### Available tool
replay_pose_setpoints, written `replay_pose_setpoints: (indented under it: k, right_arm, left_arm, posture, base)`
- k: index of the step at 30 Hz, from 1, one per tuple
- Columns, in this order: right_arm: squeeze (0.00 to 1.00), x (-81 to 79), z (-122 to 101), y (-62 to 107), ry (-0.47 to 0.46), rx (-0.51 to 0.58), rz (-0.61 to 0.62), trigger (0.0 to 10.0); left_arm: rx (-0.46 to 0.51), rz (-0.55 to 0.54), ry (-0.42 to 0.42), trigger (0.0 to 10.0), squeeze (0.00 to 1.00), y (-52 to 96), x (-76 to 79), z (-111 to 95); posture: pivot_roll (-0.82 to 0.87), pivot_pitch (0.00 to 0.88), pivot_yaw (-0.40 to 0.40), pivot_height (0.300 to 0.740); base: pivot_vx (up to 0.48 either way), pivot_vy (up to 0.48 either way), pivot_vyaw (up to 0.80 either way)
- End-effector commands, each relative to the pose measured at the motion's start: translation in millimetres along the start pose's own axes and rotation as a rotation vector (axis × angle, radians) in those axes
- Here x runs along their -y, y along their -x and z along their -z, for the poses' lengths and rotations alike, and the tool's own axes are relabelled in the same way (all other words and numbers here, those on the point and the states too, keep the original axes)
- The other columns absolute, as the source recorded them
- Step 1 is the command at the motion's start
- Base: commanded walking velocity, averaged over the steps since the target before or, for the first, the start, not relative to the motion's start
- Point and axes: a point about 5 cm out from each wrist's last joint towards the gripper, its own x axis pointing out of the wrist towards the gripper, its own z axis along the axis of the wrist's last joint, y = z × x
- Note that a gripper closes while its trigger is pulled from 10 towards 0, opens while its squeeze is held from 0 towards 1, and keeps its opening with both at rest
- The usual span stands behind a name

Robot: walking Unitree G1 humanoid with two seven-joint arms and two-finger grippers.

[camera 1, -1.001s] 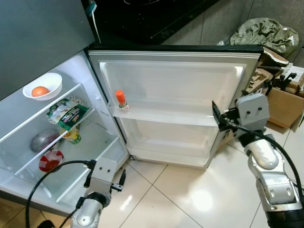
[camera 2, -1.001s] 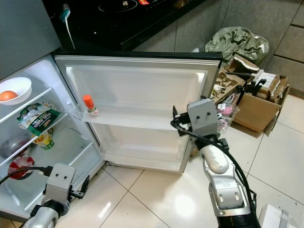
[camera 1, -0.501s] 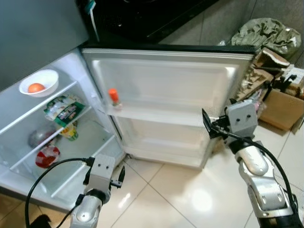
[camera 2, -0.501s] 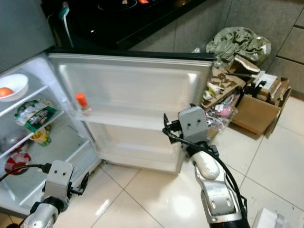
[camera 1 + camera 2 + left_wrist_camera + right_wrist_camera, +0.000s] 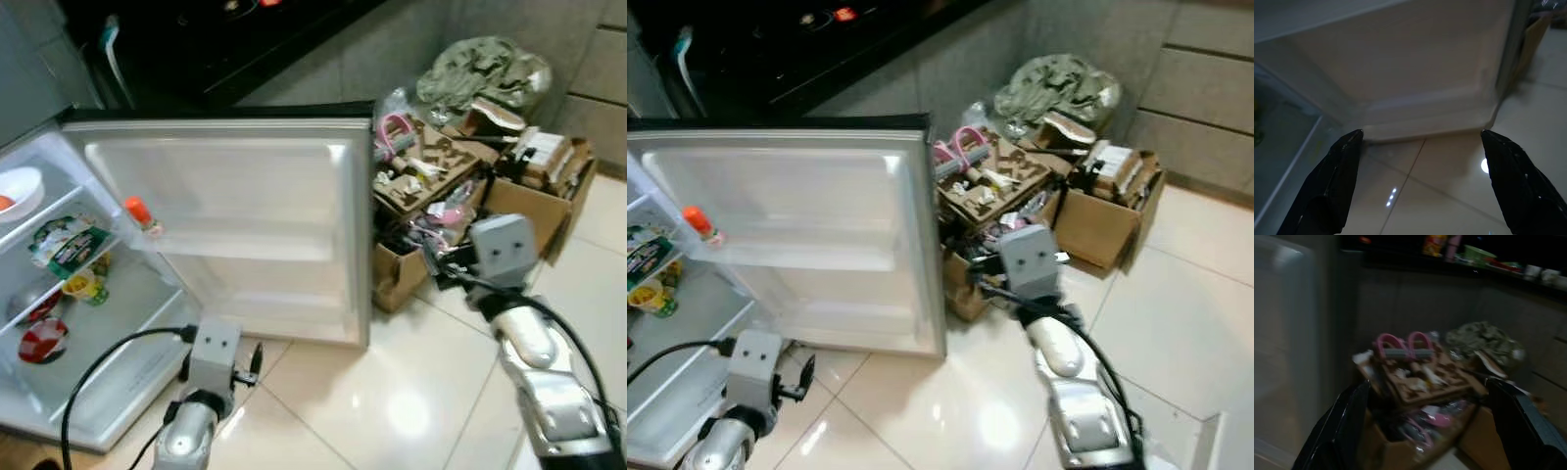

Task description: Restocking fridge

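The fridge [image 5: 59, 323] is standing open at the left of the scene, its door [image 5: 220, 220] swinging wide toward the right with its white inner side facing the robot. A small orange-capped bottle [image 5: 138, 213] is sitting on the door's shelf near the hinge. Inside, a white bowl [image 5: 18, 186] is resting on the top shelf, a green packet [image 5: 67, 245] is lying below it, and a red-lidded container [image 5: 41, 345] is sitting lower down. The left gripper [image 5: 1418, 186] is hanging low over the floor tiles near the door's bottom edge, its fingers [image 5: 1332, 183] spread apart and holding nothing. The right gripper [image 5: 1425, 431] is pointing past the door's free edge at cardboard boxes [image 5: 446, 211] of clutter, fingers likewise spread wide. A crumpled green bag [image 5: 480, 69] is lying farther back against the wall.
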Motion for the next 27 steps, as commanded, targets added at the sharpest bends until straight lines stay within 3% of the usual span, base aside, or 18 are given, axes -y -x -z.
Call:
replay_pose_setpoints:
  k: [1, 18, 21, 27]
  right_arm:
    - [0.00, -9.6, -1.3, 1.8, -0.024, 0.007, -0.030, 10.0]
    - [0.00, -9.9, 2.3, 4.7, -0.022, -0.008, -0.034, 10.0]
    - [0.00, -6.1, 8.6, 4.7, -0.031, -0.026, -0.031, 10.0]
    - [0.00, -1.7, 6.1, -4.9, -0.051, -0.008, -0.056, 10.0]
  left_arm:
    - [-0.059, -0.019, 0.005, 10.0, 0.00, 6.1, -5.9, 13.6]
    - [-0.090, -0.032, 0.022, 10.0, 0.00, 5.5, -7.2, 18.1]
    - [-0.153, -0.101, 0.049, 10.0, 0.00, 9.0, -17.1, 33.1]
    - [-0.234, -0.228, 0.023, 10.0, 0.00, 20.7, -38.2, 54.6]
  posture:
    - [-0.11, 0.232, 0.093, 0.740]
    - [-0.11, 0.230, 0.094, 0.740]
    - [-0.10, 0.231, 0.095, 0.740]
    - [-0.10, 0.233, 0.094, 0.740]
  base:
    - [0.000, 0.000, 0.00]
    - [0.000, 0.000, 0.00]
    - [0.000, 0.000, 0.00]
    - [0.000, 0.000, 0.00]
